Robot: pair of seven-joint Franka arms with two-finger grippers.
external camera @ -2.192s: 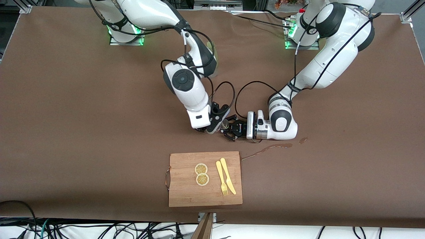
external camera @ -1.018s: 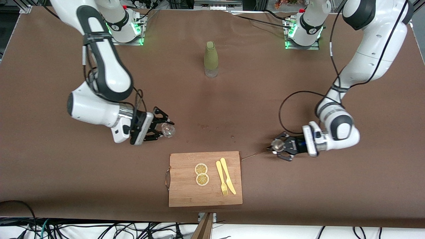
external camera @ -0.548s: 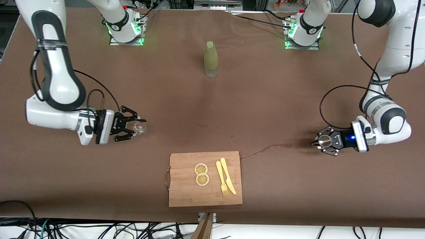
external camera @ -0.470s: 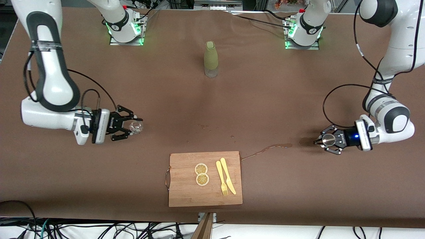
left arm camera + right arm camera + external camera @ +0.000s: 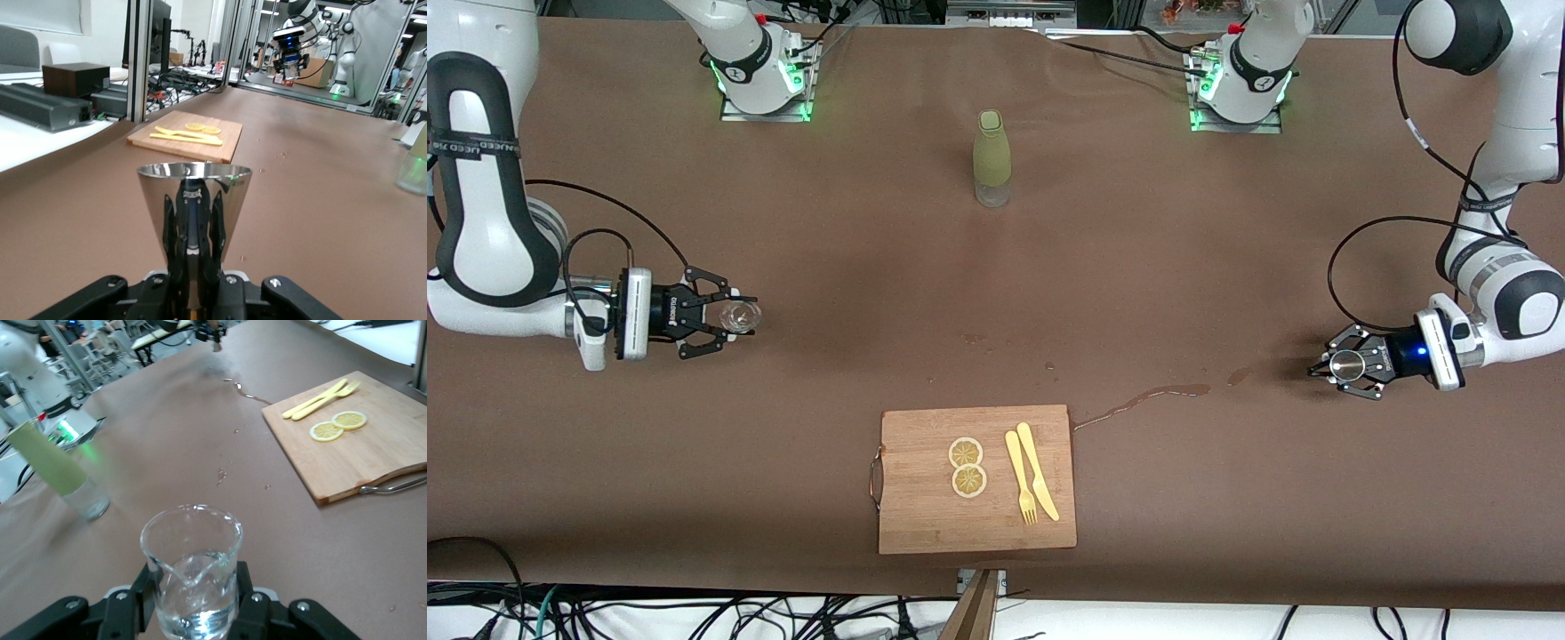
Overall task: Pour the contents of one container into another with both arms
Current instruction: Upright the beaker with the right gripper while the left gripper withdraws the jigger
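Note:
My right gripper [image 5: 734, 316] is shut on a clear glass beaker [image 5: 741, 315], low over the table toward the right arm's end. In the right wrist view the beaker [image 5: 193, 567] stands upright between the fingers [image 5: 137, 597], with clear liquid in its lower part. Toward the left arm's end, my left gripper [image 5: 1347, 364] is shut on a shiny steel cone-shaped cup [image 5: 1344, 364], also low over the table. The left wrist view shows that cup [image 5: 195, 200] upright with its narrow base clamped in the jaws, and its inside is hidden.
A green bottle [image 5: 992, 158] stands mid-table between the two bases. A wooden cutting board [image 5: 925, 507] with two lemon slices [image 5: 967, 467], a yellow fork and a knife [image 5: 1032, 471] lies near the front edge. A wet spill streak [image 5: 1147, 399] runs from the board's corner.
Both arms swung apart from the middle of the table toward their own ends, each carrying its container. The bottle came into view.

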